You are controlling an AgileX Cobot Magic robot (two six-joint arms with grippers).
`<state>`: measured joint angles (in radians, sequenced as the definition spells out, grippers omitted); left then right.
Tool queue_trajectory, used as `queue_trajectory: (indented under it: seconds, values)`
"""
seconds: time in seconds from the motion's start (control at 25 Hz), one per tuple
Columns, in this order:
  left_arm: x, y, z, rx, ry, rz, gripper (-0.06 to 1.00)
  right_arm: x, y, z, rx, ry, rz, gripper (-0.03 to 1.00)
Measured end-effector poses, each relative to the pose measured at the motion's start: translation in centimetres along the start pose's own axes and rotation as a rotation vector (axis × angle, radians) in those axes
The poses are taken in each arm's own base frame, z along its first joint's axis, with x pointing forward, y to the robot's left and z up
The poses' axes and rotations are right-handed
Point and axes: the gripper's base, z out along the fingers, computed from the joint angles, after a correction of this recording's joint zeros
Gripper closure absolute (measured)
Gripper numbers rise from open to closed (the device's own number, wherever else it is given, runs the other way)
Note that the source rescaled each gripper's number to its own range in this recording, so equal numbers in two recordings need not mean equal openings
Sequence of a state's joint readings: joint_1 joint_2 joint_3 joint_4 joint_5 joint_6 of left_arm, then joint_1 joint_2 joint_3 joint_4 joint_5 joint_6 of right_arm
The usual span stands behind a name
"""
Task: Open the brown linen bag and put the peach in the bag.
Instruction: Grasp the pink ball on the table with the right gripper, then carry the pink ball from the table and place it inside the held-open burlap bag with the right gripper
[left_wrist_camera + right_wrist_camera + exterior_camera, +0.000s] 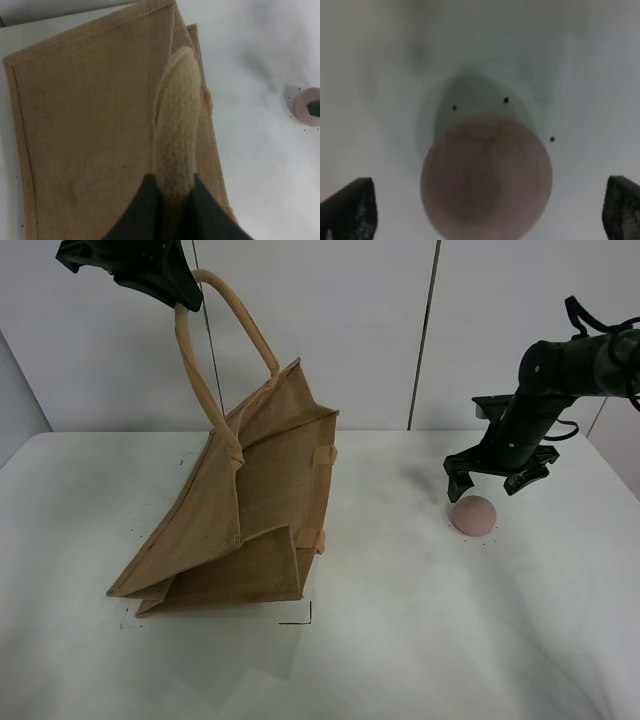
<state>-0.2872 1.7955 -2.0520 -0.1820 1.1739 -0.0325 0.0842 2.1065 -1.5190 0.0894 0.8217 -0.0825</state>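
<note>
**Peach** (474, 515): rests on the counter (420, 650), directly beneath the right end effector (483, 483) and centred between its fingers. It is round, so there is no long axis to align with.
**Right end effector:** spread wide, holding nothing, just above the fruit. It is the nearer arm by far, and a straight descent and close looks sufficient.
**Brown linen bag** (250, 510): well apart from that end effector, tilted, with its base on the counter.
**Left end effector** (178, 292): clamped on one handle (215, 360), high above the bag.

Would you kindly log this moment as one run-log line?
left hand: shut on handle, brown linen bag held tilted | right hand: open over peach | peach: on table, ungrasped
</note>
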Motion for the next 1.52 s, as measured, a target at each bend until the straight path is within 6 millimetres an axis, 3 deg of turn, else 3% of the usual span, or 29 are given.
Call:
queue_trajectory:
  seconds: [0.28, 0.44, 0.52, 0.64, 0.68, 0.76, 0.92, 1.24, 1.4, 1.52]
  values:
    - [0.0, 0.0, 0.0, -0.002, 0.000, 0.006, 0.94, 0.6, -0.2, 3.7, -0.004, 0.076, 0.011, -0.03]
    - [0.0, 0.0, 0.0, -0.002, 0.000, 0.006, 0.94, 0.9, -0.2, 4.5, -0.005, 0.104, 0.013, 0.08]
    - [0.0, 0.0, 0.0, -0.002, 0.000, 0.006, 0.94, 0.9, -0.2, 4.5, -0.005, 0.106, 0.013, 0.25]
    - [0.0, 0.0, 0.0, -0.002, 0.000, 0.006, 0.94, 0.9, -0.2, 4.4, -0.005, 0.109, 0.013, 0.75]
    - [0.0, 0.0, 0.0, -0.002, 0.000, 0.007, 0.94, 0.9, -0.2, 4.3, -0.005, 0.108, 0.012, 0.88]
    - [0.0, 0.0, 0.0, -0.002, 0.000, 0.007, 0.94, 0.7, -0.2, 3.8, -0.005, 0.096, 0.010, 0.97]
    - [0.0, 0.0, 0.0, -0.002, 0.000, 0.007, 0.94, 0.3, 0.0, 1.5, -0.014, 0.060, -0.019, 0.97]
    - [0.0, 0.0, 0.0, -0.002, 0.000, 0.010, 0.94, -0.5, 3.0, -8.9, -0.261, -0.189, -0.172, 0.97]
    - [0.0, 0.0, 0.0, -0.002, 0.000, 0.011, 0.94, -0.2, 6.2, -11.9, -0.415, -0.300, -0.388, 0.97]
    - [0.0, 0.0, 0.0, -0.002, 0.000, 0.011, 0.94, 0.3, 9.6, -12.1, -0.496, -0.342, -0.604, 0.97]
